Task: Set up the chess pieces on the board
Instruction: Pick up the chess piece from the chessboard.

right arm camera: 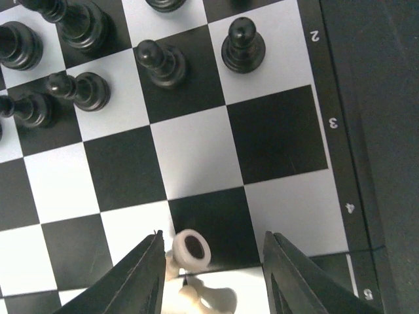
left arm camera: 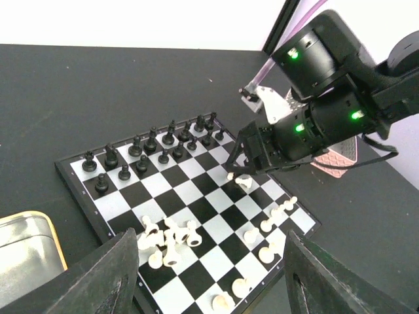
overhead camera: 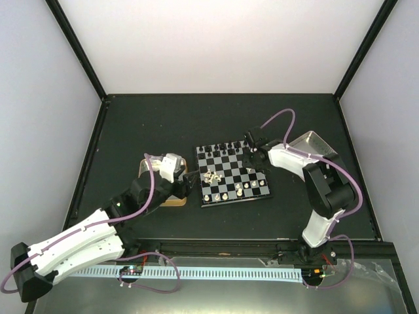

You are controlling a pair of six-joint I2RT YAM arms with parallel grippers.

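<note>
The right pincer (right arm camera: 213, 265), released, is straddling a toppled cream piece (right arm camera: 191, 250) near the board's (right arm camera: 275, 131) numbered edge, so clenching and standing it upright probably comes next, while the left pincer (left arm camera: 209, 268) is hovering released beside the board.

Top view: fixed high above and behind the arm bases (overhead camera: 313, 261), facing down and forward. It is far off and takes in the whole desk (overhead camera: 163, 124), with the board (overhead camera: 232, 173) small at centre.
Left wrist view: rides behind the left hand (left arm camera: 211, 242) and looks slantwise across the board from its left side. It is moderately near.
Right wrist view: rides the right hand (right arm camera: 213, 239) and looks almost straight down. It is very near, showing only a few squares by the numbered edge.
Shared: all three show the board. The left wrist view also catches the right hand and the cream piece (left arm camera: 243, 182) below it, which the right wrist view shows too.
</note>
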